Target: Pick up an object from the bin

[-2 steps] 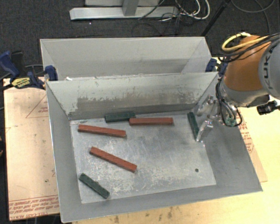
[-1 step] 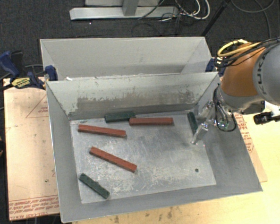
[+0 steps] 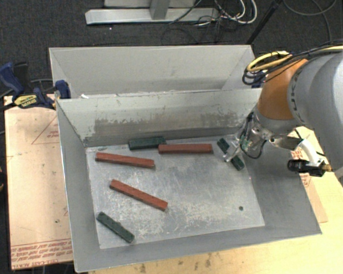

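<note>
The gripper (image 3: 231,153) hangs low at the right side of the bin (image 3: 210,200), fingers spread and a dark green block between them, and just to its left lies the nearest reddish-brown bar (image 3: 185,149), long axis along the back wall, near end pointing at the gripper, with a dark green block (image 3: 147,143) beyond it.

Red-brown bars, 3: bar A (image 3: 185,149) nearest the tool (image 3: 231,153), bar B (image 3: 125,159) and bar C (image 3: 138,194) farther left. Dark green bars, 2: bar D (image 3: 147,143), bar E (image 3: 114,227). Dark green piece (image 3: 238,163) at the tool: count unclear.
</note>
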`<state>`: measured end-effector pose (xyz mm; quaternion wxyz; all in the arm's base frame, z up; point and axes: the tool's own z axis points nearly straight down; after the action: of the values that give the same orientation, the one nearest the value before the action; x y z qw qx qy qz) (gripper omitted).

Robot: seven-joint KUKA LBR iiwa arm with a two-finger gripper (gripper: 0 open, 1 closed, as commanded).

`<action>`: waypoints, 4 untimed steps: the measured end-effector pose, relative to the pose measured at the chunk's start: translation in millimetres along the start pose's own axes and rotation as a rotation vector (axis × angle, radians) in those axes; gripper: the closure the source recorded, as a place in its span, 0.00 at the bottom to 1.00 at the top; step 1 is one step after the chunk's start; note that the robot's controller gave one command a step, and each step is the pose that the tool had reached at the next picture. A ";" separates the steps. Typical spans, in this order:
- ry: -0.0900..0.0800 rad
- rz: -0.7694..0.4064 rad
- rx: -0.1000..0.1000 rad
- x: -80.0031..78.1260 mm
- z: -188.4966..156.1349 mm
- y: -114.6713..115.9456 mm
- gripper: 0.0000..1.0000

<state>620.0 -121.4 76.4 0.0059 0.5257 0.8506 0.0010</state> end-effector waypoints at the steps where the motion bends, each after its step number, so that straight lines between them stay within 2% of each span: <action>1: 0.000 0.000 0.000 0.0 0.0 0.0 1.00; 2: 0.002 0.000 0.003 0.7 -2.5 -0.9 1.00; 3: 0.011 -0.001 0.013 3.0 -17.0 -3.2 1.00; 4: 0.011 -0.001 0.011 2.7 -39.8 -2.4 1.00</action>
<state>616.2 -119.8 116.2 -0.0016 0.5254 0.8509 -0.0009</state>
